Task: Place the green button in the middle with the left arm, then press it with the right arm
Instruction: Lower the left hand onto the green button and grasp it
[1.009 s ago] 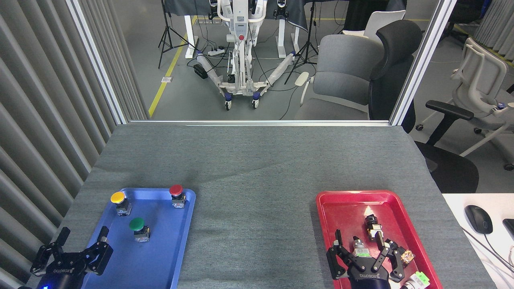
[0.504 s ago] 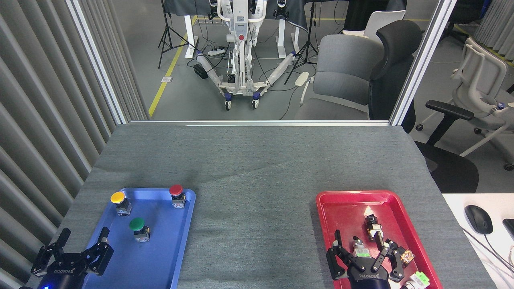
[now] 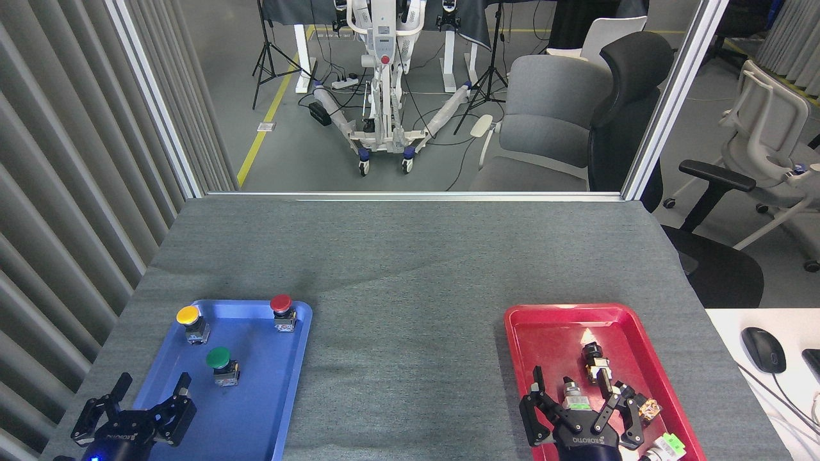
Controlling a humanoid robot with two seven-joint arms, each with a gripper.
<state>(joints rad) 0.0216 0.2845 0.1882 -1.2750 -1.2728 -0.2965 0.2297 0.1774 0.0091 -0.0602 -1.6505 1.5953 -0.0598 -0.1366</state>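
Note:
The green button [image 3: 220, 363] stands upright in the blue tray [image 3: 256, 410], below the yellow-capped switch [image 3: 189, 321] and the red-capped switch [image 3: 282, 310]. My left gripper [image 3: 150, 392] hangs open over the tray's near left corner, down and to the left of the green button, with nothing between its fingers. Over the red tray [image 3: 551, 320] at the lower right, my right gripper [image 3: 580, 397] is open above small parts and grips none. The middle [image 3: 403, 333] of the grey fabric table lies bare between the two trays.
Several small switch parts [image 3: 596, 368] lie in the red tray. A glass partition frame [image 3: 410, 194] runs along the table's far edge, and a ribbed wall is on the left. A white desk with a black mouse [image 3: 763, 349] adjoins at the right.
My left gripper has shifted to the right and slightly lower in view, closer to the green button. The right gripper and all switches stay where they were.

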